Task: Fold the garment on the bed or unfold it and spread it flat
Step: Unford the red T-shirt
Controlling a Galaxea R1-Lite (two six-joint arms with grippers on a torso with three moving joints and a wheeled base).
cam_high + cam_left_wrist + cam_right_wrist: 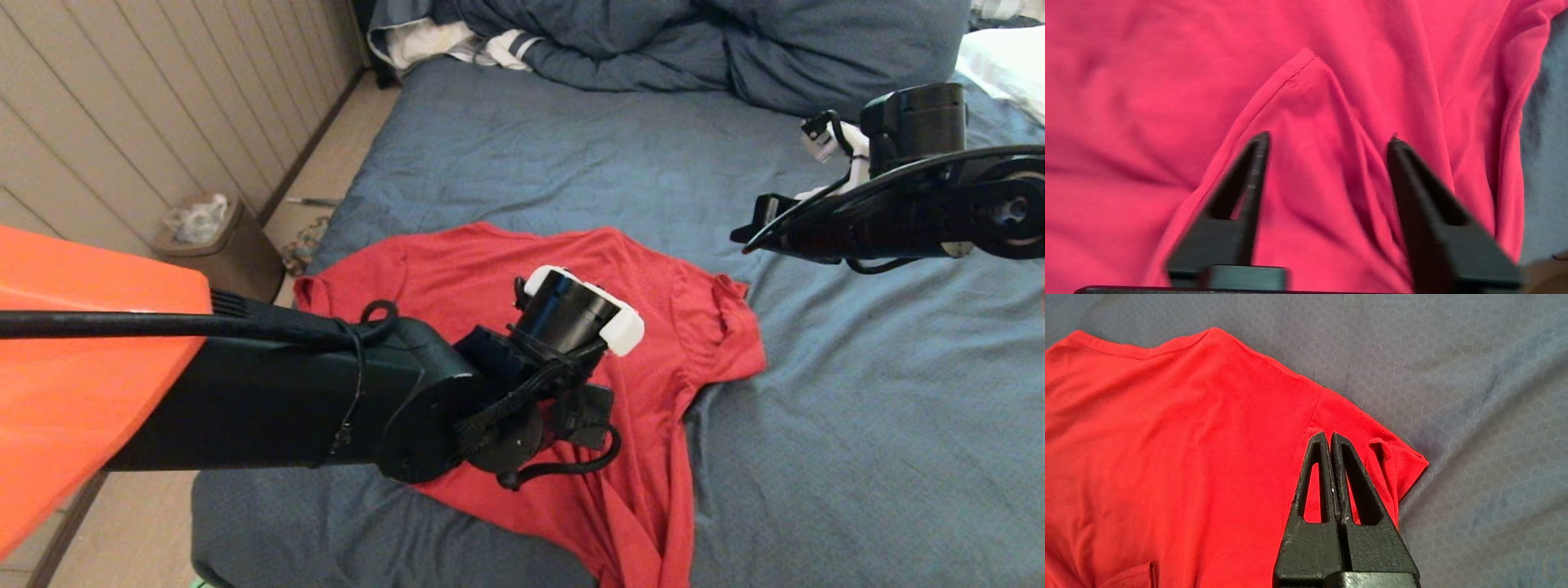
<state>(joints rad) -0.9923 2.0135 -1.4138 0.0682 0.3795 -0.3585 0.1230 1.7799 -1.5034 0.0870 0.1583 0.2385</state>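
Observation:
The garment (457, 269), a plain red T-shirt, lies on the slate-blue bed (857, 408) with both sleeves spread and its lower part bunched toward the near edge. My left arm reaches over its middle, and its wrist hides the fingers in the head view. In the left wrist view the left gripper (1329, 141) is open just above the garment (1147, 102), with a folded-over hem corner (1306, 55) running between its fingers. My right gripper (747, 233) hovers off the shirt's right side. It (1327, 435) is shut and empty above the right sleeve (1404, 465).
A bunched dark-blue duvet (653, 41) and a white striped cloth (506, 45) lie at the head of the bed, with a white pillow (1004, 57) at the far right. A small bin (212, 245) stands on the floor left of the bed, by the panelled wall.

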